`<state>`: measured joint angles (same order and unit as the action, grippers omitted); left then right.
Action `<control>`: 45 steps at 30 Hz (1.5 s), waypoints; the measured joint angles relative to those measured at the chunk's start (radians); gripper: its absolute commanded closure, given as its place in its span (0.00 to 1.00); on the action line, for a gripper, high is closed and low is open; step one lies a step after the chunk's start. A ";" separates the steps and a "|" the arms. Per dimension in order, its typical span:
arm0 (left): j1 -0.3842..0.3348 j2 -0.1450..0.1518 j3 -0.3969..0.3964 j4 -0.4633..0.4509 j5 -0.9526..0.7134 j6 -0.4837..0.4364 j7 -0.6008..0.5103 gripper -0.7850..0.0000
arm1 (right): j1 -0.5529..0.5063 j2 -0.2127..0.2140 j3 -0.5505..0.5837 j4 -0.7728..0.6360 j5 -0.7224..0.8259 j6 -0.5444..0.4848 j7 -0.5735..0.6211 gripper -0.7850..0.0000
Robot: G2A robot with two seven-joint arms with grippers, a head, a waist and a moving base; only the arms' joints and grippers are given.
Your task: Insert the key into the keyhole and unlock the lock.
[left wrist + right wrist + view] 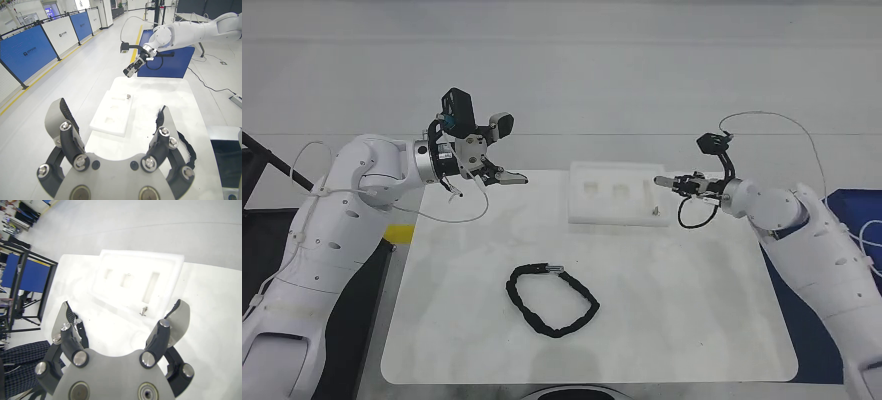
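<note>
Key (144, 311) on the foam tray (175, 262), just beyond my right pincer (122, 306).
It gapes wide, empty; my left pincer (113, 106), likewise wide and empty, hangs well apart from the key.

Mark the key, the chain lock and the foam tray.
key (143, 311), right wrist view, its metal body.
chain lock (513, 292), top view, black sleeve of the loop.
foam tray (607, 212), top view, bare rim beside the recesses.
</note>
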<state>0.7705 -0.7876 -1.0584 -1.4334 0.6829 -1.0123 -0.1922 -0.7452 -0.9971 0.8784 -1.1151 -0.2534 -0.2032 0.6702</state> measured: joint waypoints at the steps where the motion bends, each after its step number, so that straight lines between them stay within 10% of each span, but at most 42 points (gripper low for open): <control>1: 0.000 0.000 0.000 0.000 0.000 0.000 0.000 0.00 | 0.010 -0.008 -0.019 0.014 -0.019 0.015 -0.006 0.00; 18: 0.000 0.000 0.000 0.000 0.000 0.000 0.000 0.00 | 0.170 -0.147 -0.240 0.289 -0.142 -0.032 0.089 0.13; 24: 0.000 0.000 0.000 0.000 0.000 0.000 0.000 0.00 | 0.208 -0.182 -0.269 0.364 -0.149 -0.072 0.128 0.01; 40: 0.000 0.000 0.000 0.000 0.000 0.000 0.000 0.00 | 0.271 -0.266 -0.315 0.542 -0.161 -0.157 0.150 0.50; 45: 0.000 0.000 0.000 0.000 0.000 0.000 0.000 0.00 | 0.281 -0.285 -0.319 0.581 -0.166 -0.171 0.148 0.51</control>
<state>0.7704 -0.7876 -1.0584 -1.4334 0.6829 -1.0123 -0.1922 -0.4643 -1.2818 0.5590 -0.5342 -0.4193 -0.3738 0.8182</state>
